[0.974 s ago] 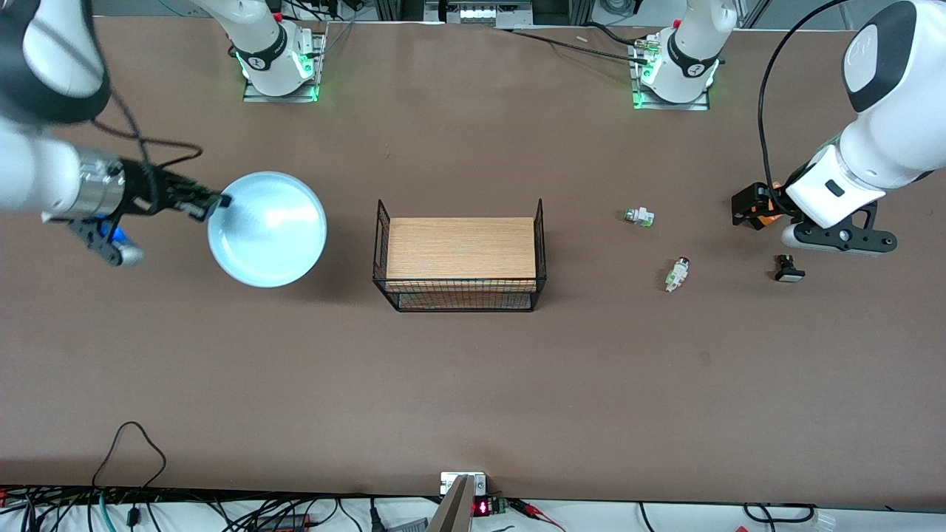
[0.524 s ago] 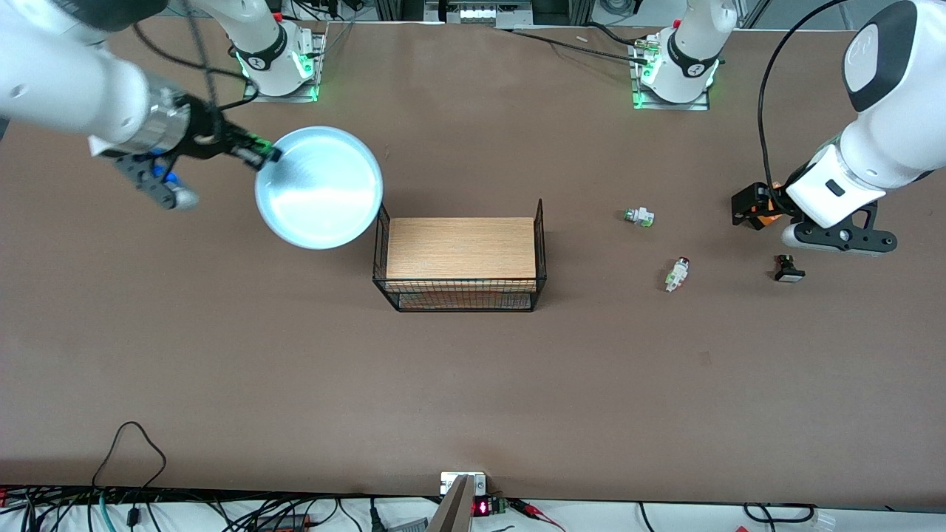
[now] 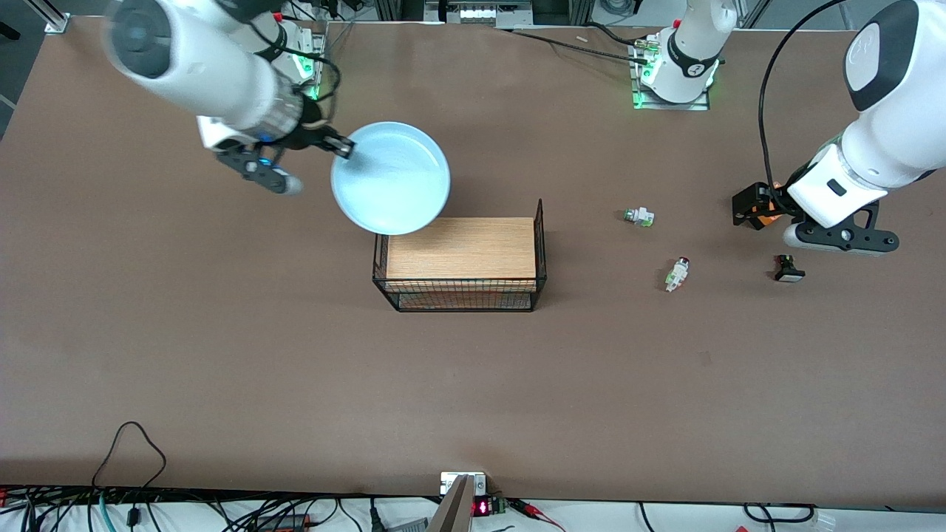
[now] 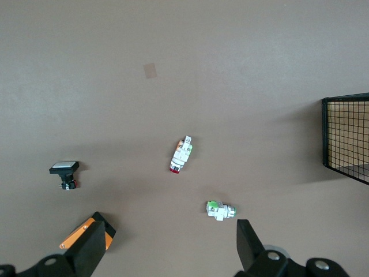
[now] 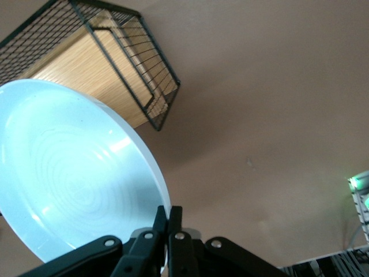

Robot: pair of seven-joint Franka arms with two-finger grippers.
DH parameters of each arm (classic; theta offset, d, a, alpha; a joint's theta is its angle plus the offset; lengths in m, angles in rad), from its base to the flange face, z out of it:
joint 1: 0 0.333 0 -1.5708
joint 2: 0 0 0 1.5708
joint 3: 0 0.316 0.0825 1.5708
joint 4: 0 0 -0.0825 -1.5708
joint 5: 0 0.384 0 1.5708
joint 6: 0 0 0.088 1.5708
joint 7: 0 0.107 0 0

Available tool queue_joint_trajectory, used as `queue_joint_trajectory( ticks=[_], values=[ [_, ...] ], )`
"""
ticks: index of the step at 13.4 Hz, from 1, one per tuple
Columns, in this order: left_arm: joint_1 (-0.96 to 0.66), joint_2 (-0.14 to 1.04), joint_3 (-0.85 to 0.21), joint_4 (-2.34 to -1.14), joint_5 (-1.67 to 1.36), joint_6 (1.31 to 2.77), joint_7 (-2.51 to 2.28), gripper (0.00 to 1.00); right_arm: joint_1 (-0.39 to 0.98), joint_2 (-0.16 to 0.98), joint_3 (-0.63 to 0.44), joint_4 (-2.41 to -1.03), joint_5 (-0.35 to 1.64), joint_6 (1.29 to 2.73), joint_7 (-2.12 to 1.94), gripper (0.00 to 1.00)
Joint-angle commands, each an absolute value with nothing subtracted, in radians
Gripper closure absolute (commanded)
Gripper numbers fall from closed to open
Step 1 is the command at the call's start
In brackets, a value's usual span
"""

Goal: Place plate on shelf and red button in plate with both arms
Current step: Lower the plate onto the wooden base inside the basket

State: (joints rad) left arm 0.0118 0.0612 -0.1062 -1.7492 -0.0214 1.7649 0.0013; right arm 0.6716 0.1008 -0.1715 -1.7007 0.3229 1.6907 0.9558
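Plate hangs in the air, pinched at its rim by the right gripper, whose fingers are pressed together on the edge; the right wrist view shows the two black fingertips meeting on the pale-blue rim. The right arm reaches out from its base and slants down across the table, its wrist turned so the plate sits roughly level, over the table and overlapping the corner of the wire basket toward the right arm's end. The basket has a wooden floor with nothing on it.

The left arm waits, folded over its own end of the table with the forearm angled down. The left gripper hovers with its fingers spread wide and nothing between them, over bare table near the small parts.

The red button lies on its side on the table, between the basket and the left gripper, apart from both. A white-green button without a red cap lies farther from the front camera than the red one. A black button with a white cap sits toward the left arm's end, just below the left gripper in the front view. An orange piece shows against one left finger; what it is cannot be made out.
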Motion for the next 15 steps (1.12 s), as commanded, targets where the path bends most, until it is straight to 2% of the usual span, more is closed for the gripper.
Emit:
queue_joint_trajectory(
  ticks=[1, 4, 15],
  values=[
    [0.009, 0.077, -0.104, -1.717, -0.037, 1.744, -0.003, 0.0, 0.768, 0.132, -0.187, -1.73, 0.296, 1.797, 1.028, 1.0],
    [0.009, 0.077, -0.106, -1.717, -0.037, 1.744, -0.003, 0.0, 0.833, 0.188, -0.187, -1.732, 0.241, 1.871, 1.072, 1.0],
    [0.014, 0.087, -0.104, -1.707, -0.037, 1.744, -0.003, 0.0, 0.85, 0.305, -0.187, -1.723, 0.241, 2.052, 1.086, 1.0]
  ],
)
